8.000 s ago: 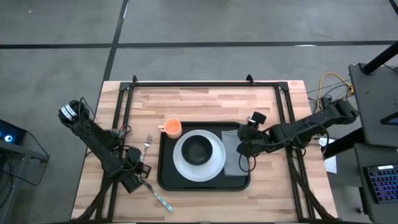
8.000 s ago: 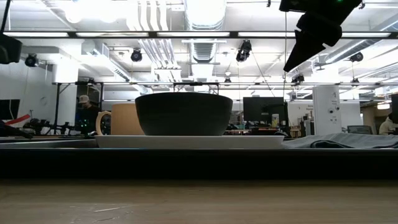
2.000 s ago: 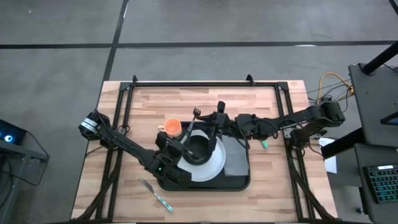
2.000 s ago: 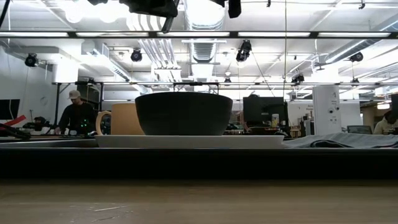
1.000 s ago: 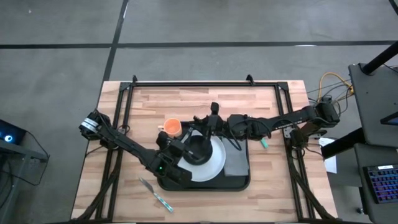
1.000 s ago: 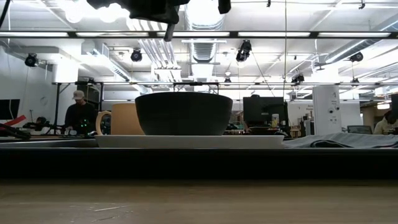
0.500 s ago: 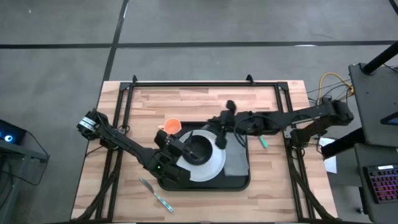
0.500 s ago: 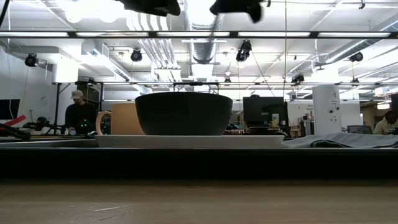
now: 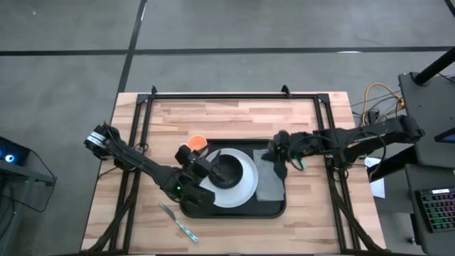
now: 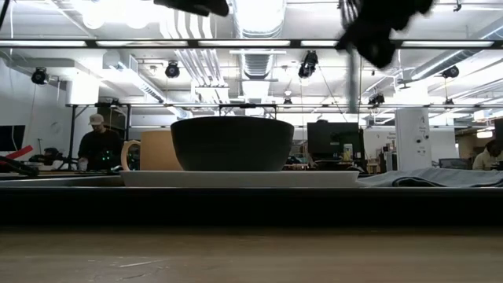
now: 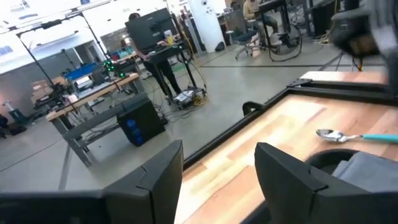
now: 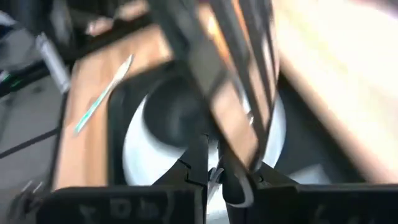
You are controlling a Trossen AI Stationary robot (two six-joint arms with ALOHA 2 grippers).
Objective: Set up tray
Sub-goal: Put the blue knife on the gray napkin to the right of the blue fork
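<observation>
Right gripper (image 9: 279, 153) clamped on fork (image 12: 239, 74) above grey napkin (image 9: 270, 181) in tray (image 9: 234, 212); left gripper (image 9: 195, 162) open beside bowl (image 9: 226, 169).

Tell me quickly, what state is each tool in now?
Left tool: open, holding nothing.
Right tool: closed on the fork.

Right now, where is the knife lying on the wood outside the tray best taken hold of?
Probably by its teal handle, from straight above, with the claw closing across the narrow width. The knife lies flat and slanted on bare wood, clear of the tray, so nothing crowds either side of the handle.
</observation>
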